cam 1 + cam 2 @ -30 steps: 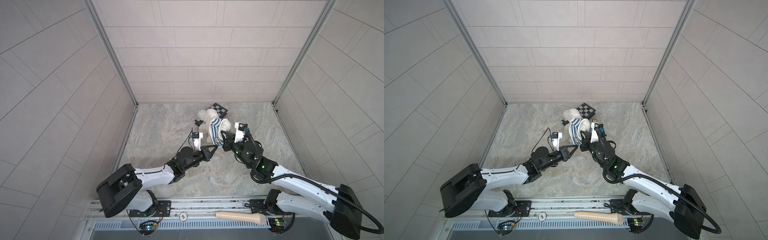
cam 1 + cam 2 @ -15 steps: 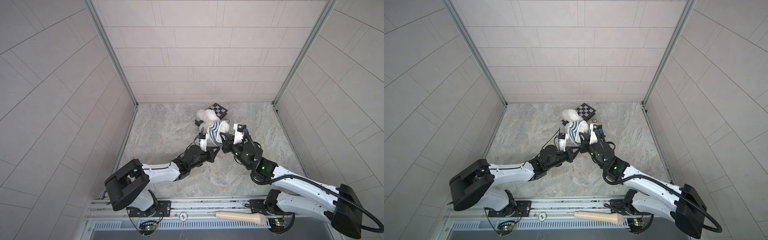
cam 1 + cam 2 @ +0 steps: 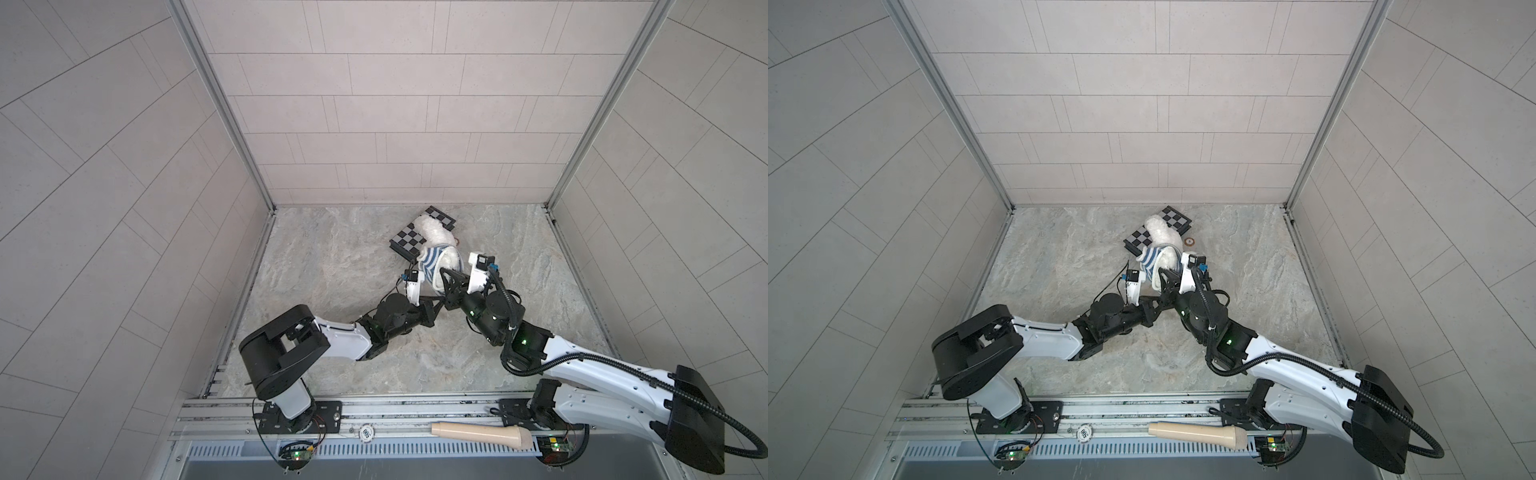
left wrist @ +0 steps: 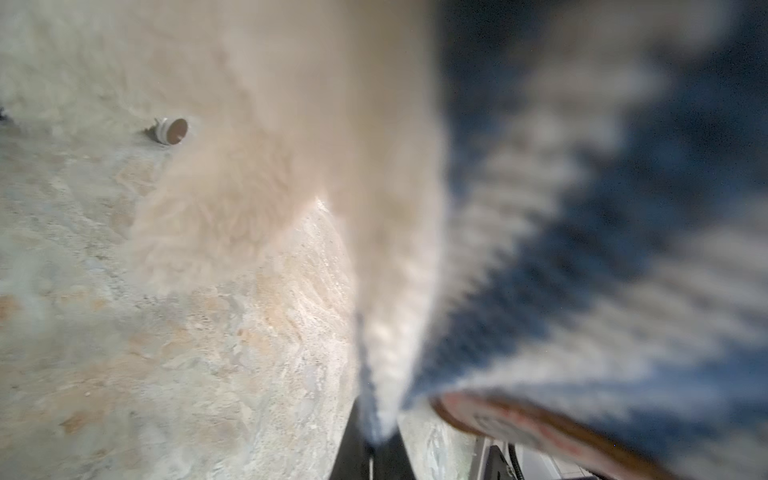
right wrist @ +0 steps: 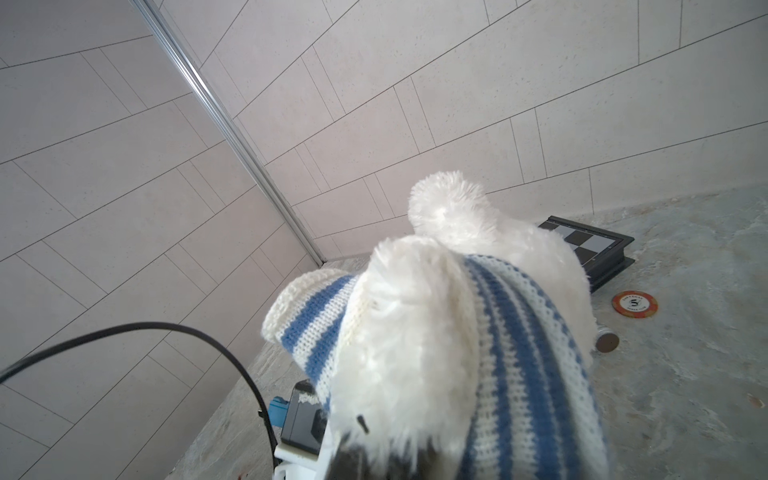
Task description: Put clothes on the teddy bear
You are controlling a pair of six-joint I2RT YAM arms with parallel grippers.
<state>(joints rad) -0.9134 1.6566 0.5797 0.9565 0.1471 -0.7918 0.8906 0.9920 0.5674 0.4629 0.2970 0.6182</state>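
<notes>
Teddy bear (image 3: 435, 230): far middle of the table (image 3: 332, 270), legs over the chessboard (image 3: 409, 241), striped shirt (image 3: 430, 264) round its body.
Left tool (image 4: 372, 446): pinched narrow on the shirt hem.
Right tool (image 3: 444, 276): closed narrow amid fur and knit; what it grips cannot be told.
Left wrist view alone: blurred badge (image 4: 519, 419).
Right wrist view: poker chip (image 5: 634, 304) beside the chessboard.

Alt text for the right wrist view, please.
A fluffy white teddy bear, partly inside a blue-and-white striped knit shirt, fills the foreground. Behind it on the marbled table lie a chessboard and an orange poker chip.
</notes>
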